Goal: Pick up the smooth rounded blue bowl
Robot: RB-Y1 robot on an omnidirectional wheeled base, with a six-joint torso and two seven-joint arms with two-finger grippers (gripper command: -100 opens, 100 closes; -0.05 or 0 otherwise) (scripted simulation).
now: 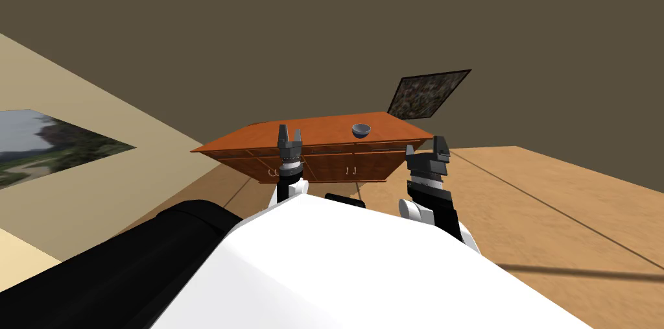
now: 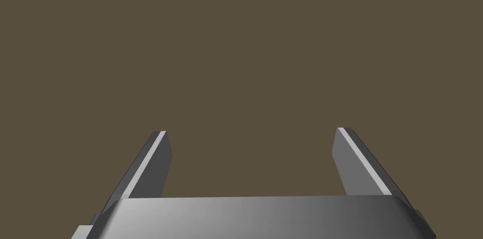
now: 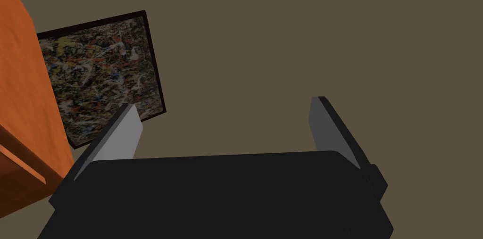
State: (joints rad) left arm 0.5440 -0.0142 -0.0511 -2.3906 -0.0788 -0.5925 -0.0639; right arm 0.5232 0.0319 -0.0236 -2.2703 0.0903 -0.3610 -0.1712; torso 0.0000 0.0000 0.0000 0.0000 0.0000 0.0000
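A small rounded blue-grey bowl (image 1: 361, 130) stands upright on top of an orange-brown wooden sideboard (image 1: 285, 139) ahead of me, toward its right half. My left gripper (image 1: 290, 132) is raised in front of the sideboard's left part, to the left of the bowl and nearer to me, with its fingers (image 2: 155, 165) open and nothing between them. My right gripper (image 1: 441, 145) hangs just off the sideboard's right end, short of the bowl. Its fingers (image 3: 123, 132) also stand open and empty, and the sideboard's end (image 3: 23, 109) lies beside them.
The sideboard stands against a dark olive wall, with drawers and doors (image 1: 350, 166) on its front. A dark-framed speckled painting (image 1: 425, 94) hangs on that wall to the right of it. Wooden floor (image 1: 551, 189) stretches to the right. A landscape picture (image 1: 45, 143) hangs on the beige wall at left.
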